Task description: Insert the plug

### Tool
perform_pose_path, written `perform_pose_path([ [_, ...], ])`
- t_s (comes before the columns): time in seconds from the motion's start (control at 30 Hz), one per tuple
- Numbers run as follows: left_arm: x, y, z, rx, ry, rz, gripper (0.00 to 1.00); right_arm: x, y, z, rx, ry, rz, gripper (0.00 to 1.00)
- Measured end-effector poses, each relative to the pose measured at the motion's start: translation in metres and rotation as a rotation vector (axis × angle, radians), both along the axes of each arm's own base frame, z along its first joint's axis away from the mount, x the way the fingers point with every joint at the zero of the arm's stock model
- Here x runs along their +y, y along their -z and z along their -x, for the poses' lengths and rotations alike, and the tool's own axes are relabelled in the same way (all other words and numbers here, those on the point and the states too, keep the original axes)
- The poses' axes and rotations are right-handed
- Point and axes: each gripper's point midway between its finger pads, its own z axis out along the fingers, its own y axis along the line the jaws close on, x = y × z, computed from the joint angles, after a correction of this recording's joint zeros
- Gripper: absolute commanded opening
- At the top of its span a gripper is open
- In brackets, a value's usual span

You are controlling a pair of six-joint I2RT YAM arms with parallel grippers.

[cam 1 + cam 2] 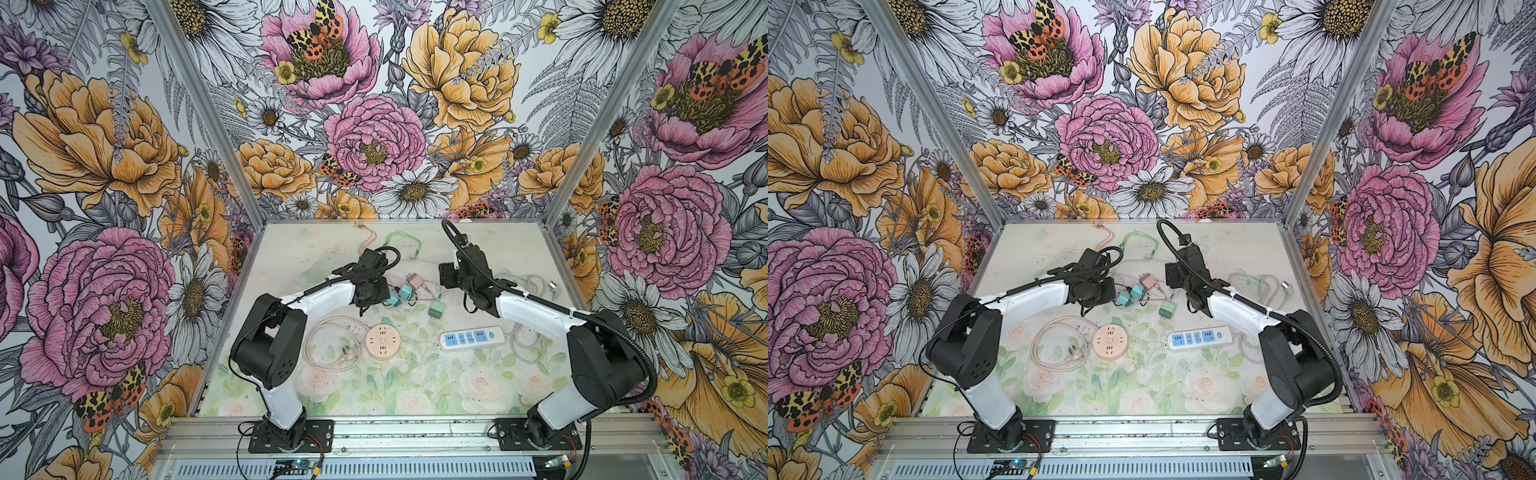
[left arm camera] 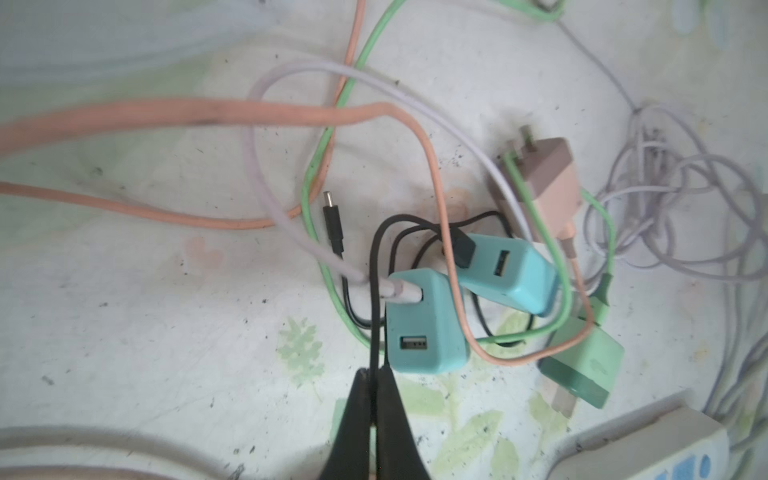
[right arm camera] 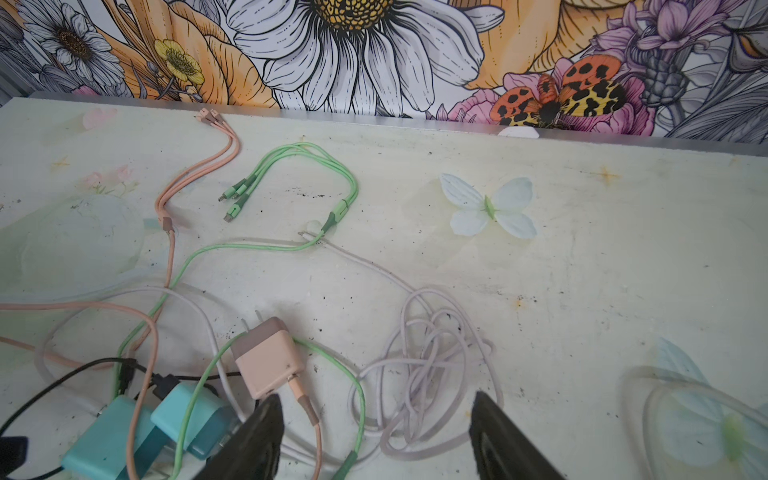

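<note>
In the left wrist view my left gripper (image 2: 375,372) is shut on a thin black cable (image 2: 372,291), pinched at the very fingertips. That cable's black USB plug (image 2: 463,249) sits in one teal charger (image 2: 509,274). Its small free end (image 2: 331,212) lies loose on the mat. A second teal charger (image 2: 424,328), beside the fingertips, holds a lilac cable's plug. My right gripper (image 3: 376,399) hangs open above a pink charger's cable (image 3: 305,401) and a lilac cable coil (image 3: 432,365), holding nothing. Both top views show the teal chargers (image 1: 401,294) (image 1: 1130,296) by the left wrist.
A pink charger (image 2: 548,187) and a green charger (image 2: 586,365) lie in the tangle of pink, green and lilac cables. Nearer the front are a round pink socket (image 1: 382,340) with its coiled cord and a white-and-blue power strip (image 1: 471,338). Multi-head cable ends (image 3: 235,195) lie near the back wall.
</note>
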Motion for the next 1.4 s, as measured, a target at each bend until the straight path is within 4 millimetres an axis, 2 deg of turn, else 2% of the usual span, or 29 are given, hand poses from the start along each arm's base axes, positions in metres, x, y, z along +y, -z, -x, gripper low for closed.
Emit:
perform_pose_path([
  [0.13, 0.002, -0.052, -0.001, -0.091, 0.021, 0.018, 0.00, 0.000, 0.000, 0.000, 0.000, 0.001, -0.001, 0.72],
  [0.23, 0.004, -0.077, -0.003, -0.134, 0.033, 0.015, 0.00, 0.001, 0.000, 0.000, 0.001, 0.002, -0.006, 0.72],
  [0.33, 0.008, -0.086, -0.002, -0.144, 0.040, -0.005, 0.00, 0.001, 0.000, 0.000, 0.002, 0.001, -0.007, 0.72],
  [0.57, 0.023, -0.082, 0.004, -0.105, 0.047, -0.052, 0.00, 0.003, 0.000, 0.001, 0.002, -0.005, -0.008, 0.71],
  [0.67, 0.026, -0.092, 0.005, -0.116, 0.056, -0.057, 0.00, 0.007, 0.000, 0.003, 0.008, -0.020, -0.021, 0.69],
  [0.77, 0.029, -0.110, 0.009, -0.145, 0.068, -0.055, 0.00, 0.017, 0.001, 0.007, 0.019, -0.051, -0.048, 0.68],
  [0.9, 0.036, -0.140, 0.014, -0.197, 0.079, -0.049, 0.00, 0.038, 0.000, 0.015, 0.031, -0.119, -0.088, 0.67],
  [1.0, 0.043, -0.154, 0.015, -0.224, 0.085, -0.048, 0.00, 0.063, -0.001, 0.022, 0.038, -0.211, -0.130, 0.67],
  [1.23, 0.050, -0.148, 0.022, -0.184, 0.109, -0.049, 0.00, 0.133, -0.001, 0.035, 0.035, -0.436, -0.236, 0.66],
  [1.4, 0.049, -0.136, 0.028, -0.145, 0.126, -0.049, 0.00, 0.172, 0.013, 0.032, 0.068, -0.530, -0.272, 0.64],
])
